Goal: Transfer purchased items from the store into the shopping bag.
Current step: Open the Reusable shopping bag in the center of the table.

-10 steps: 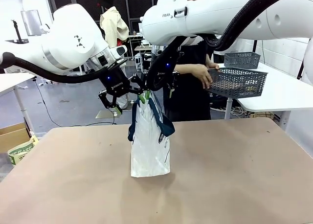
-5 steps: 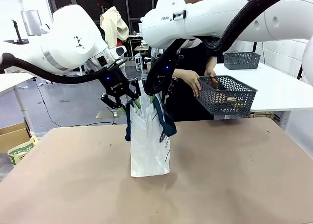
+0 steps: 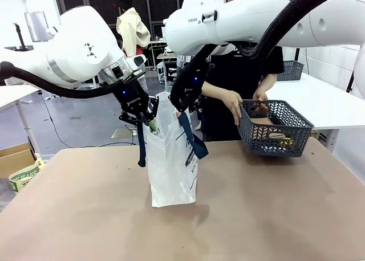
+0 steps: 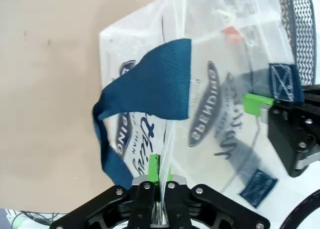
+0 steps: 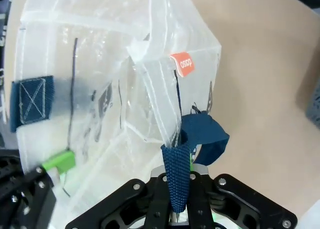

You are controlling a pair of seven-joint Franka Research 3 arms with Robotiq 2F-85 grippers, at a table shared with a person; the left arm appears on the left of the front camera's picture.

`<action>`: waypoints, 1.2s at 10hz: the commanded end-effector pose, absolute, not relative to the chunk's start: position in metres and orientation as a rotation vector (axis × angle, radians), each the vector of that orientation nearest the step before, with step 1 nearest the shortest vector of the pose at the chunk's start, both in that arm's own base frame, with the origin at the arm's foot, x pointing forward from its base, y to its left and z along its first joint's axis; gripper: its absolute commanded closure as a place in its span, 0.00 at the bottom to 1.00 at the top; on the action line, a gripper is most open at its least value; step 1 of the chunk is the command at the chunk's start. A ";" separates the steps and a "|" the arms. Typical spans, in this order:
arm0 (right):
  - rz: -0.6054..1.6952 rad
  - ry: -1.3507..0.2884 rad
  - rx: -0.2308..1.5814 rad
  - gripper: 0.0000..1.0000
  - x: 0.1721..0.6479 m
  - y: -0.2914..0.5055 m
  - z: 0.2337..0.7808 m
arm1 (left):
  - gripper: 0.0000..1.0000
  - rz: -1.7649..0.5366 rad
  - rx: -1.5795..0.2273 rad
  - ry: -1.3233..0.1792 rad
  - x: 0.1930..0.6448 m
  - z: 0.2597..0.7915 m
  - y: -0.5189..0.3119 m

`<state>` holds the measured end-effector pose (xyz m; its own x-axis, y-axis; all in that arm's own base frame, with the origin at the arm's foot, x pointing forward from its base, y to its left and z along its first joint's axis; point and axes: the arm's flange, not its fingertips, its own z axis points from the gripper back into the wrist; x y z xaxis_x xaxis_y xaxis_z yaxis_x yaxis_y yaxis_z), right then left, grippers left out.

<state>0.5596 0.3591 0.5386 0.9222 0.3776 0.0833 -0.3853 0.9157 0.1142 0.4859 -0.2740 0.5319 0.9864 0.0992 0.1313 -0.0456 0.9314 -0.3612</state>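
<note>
The shopping bag [image 3: 171,170], translucent white with navy handles and lettering, stands upright mid-table. My left gripper [image 3: 149,122] is shut on the left side of its rim and my right gripper [image 3: 182,108] is shut on the right side beside a navy strap, so the mouth is held apart. The left wrist view shows my left gripper [image 4: 160,172] pinching the bag's thin edge [image 4: 172,64]. In the right wrist view my right gripper [image 5: 177,181] clamps the rim and strap [image 5: 179,174]. A person holds the store, a dark grey basket [image 3: 274,134], at the far right, with tan items [image 3: 279,137] inside.
The brown table [image 3: 274,215] is bare around the bag. The person's hands [image 3: 235,104] grip the basket's rim close to my right arm. A cardboard box [image 3: 14,157] sits on the floor at the left. White tables stand behind.
Both grippers closed on the bag's rim and drew its mouth apart. The person lowered the basket toward the table's far right.
</note>
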 end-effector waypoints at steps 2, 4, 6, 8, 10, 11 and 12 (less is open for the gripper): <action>0.470 -0.042 -0.016 1.00 0.532 0.320 0.552 | 1.00 0.020 -0.273 -0.177 0.457 0.532 -0.234; 0.477 -0.066 -0.077 1.00 0.537 0.290 0.545 | 1.00 -0.077 -0.280 -0.197 0.451 0.527 -0.214; 0.590 -0.066 -0.090 1.00 0.535 0.273 0.541 | 1.00 -0.098 -0.246 -0.258 0.446 0.528 -0.200; 0.669 -0.090 -0.112 1.00 0.537 0.262 0.542 | 1.00 -0.121 -0.182 -0.318 0.444 0.534 -0.193; 0.791 -0.131 -0.119 1.00 0.532 0.273 0.543 | 1.00 -0.203 -0.103 -0.395 0.446 0.539 -0.205; 0.822 -0.145 -0.104 1.00 0.529 0.280 0.542 | 1.00 -0.247 -0.086 -0.421 0.445 0.538 -0.216; 0.832 -0.143 -0.088 1.00 0.526 0.285 0.540 | 1.00 -0.273 -0.075 -0.408 0.449 0.532 -0.226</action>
